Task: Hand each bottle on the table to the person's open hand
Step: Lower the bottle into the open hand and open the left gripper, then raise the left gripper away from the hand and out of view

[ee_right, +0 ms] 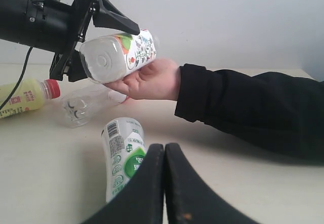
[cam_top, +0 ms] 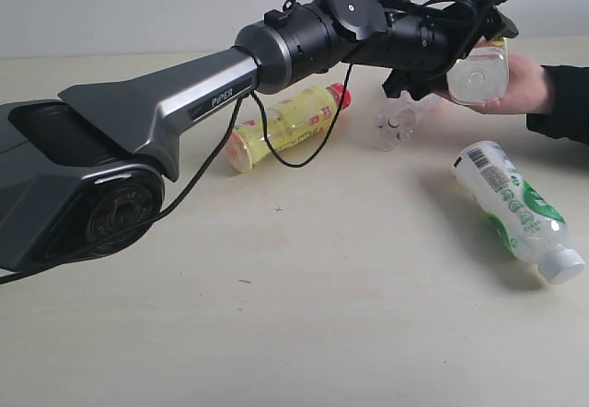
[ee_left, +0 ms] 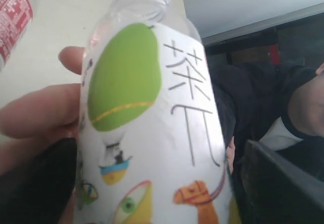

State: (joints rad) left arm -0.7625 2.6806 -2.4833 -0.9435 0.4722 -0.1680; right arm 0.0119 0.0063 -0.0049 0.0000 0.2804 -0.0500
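Note:
The white bottle with the fruit-picture label (cam_top: 479,75) (ee_left: 152,133) (ee_right: 119,54) lies on the person's open hand (cam_top: 526,87) (ee_right: 152,79) at the back right. My left gripper (cam_top: 469,62) (ee_left: 157,183) (ee_right: 106,54) straddles it, open, with a gap showing at one finger. On the table (cam_top: 322,287) lie the yellow bottle with a red cap (cam_top: 285,126) (ee_right: 20,97), the clear bottle (cam_top: 396,122) (ee_right: 83,105) and the green-white bottle (cam_top: 515,209) (ee_right: 124,155). My right gripper (ee_right: 164,148) is shut on nothing, high over the table just short of the green-white bottle.
The person's black sleeve (cam_top: 566,103) (ee_right: 248,112) reaches in from the right edge. My left arm (cam_top: 184,103) spans the table from the left front to the hand, passing over the yellow bottle. A black cable (cam_top: 276,149) hangs from it.

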